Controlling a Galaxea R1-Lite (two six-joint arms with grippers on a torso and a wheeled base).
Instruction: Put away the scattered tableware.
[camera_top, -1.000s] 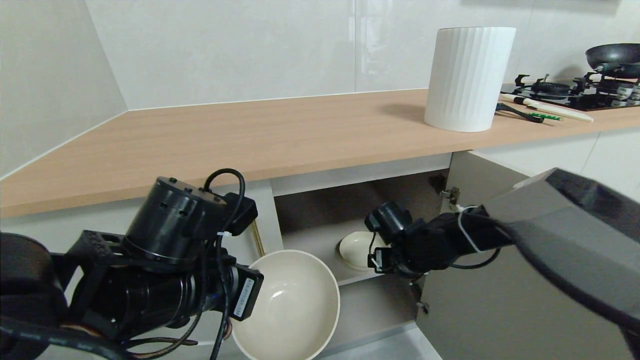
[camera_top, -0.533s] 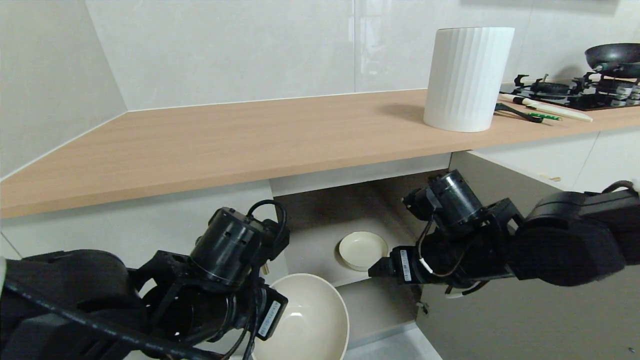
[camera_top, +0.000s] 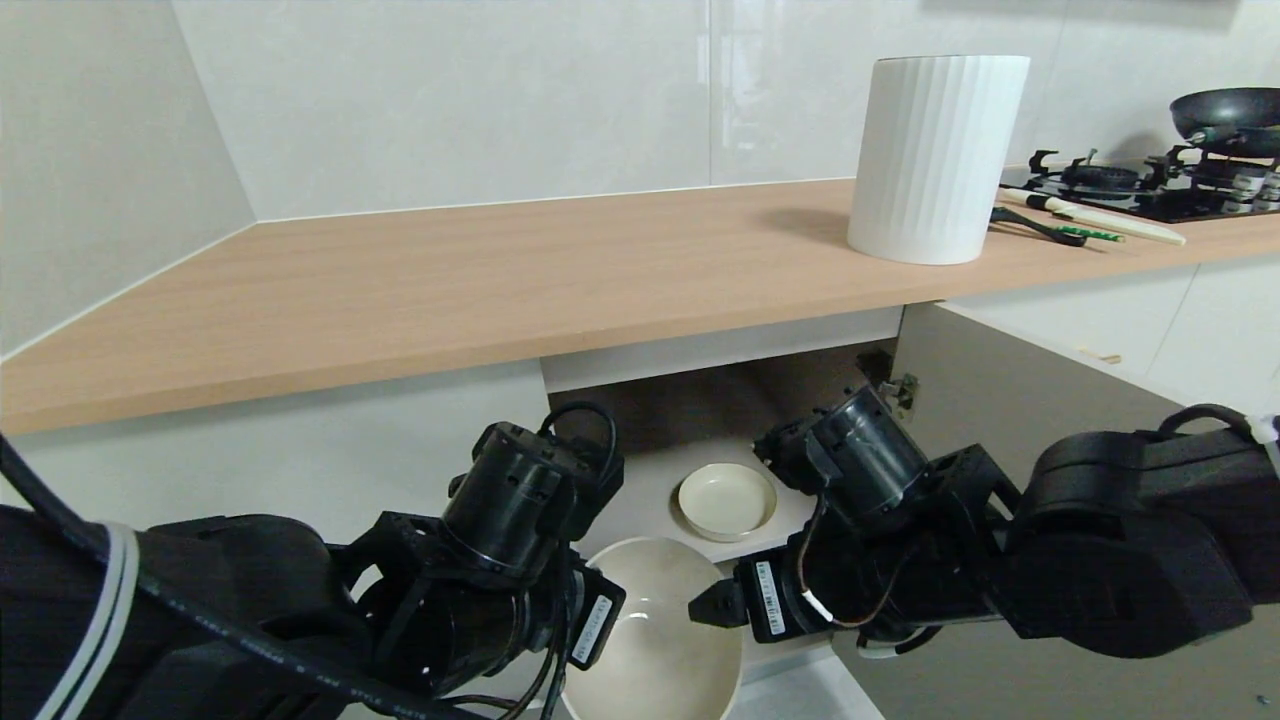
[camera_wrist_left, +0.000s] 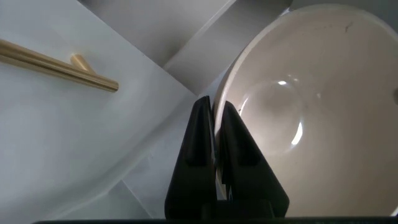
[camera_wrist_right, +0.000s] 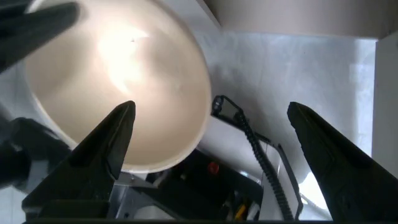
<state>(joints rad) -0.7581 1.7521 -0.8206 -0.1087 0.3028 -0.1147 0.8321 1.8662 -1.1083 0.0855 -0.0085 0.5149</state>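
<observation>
- Pinched cream bowl (camera_wrist_left: 298, 124) by rim in left gripper (camera_wrist_left: 214, 107); likely called for level entry onto cabinet shelf (camera_top: 648, 508), clear of small dish (camera_top: 727, 499).
- Hung right gripper (camera_wrist_right: 210, 117), spread wide, just beside bowl.

Left end effector (camera_wrist_left: 214, 111) clamps bowl (camera_wrist_left: 305, 130) rim; right end effector (camera_wrist_right: 210, 109) spread wide, alongside.

Low front: bowl (camera_top: 655, 640), before open cabinet (camera_top: 720, 400). Plate (camera_top: 727, 500) on shelf (camera_top: 640, 505) inside, behind bowl. Counter (camera_top: 450, 270) above; canister (camera_top: 935, 160) on its right part, utensils (camera_top: 1090, 218) and stove (camera_top: 1150, 185) further right.
</observation>
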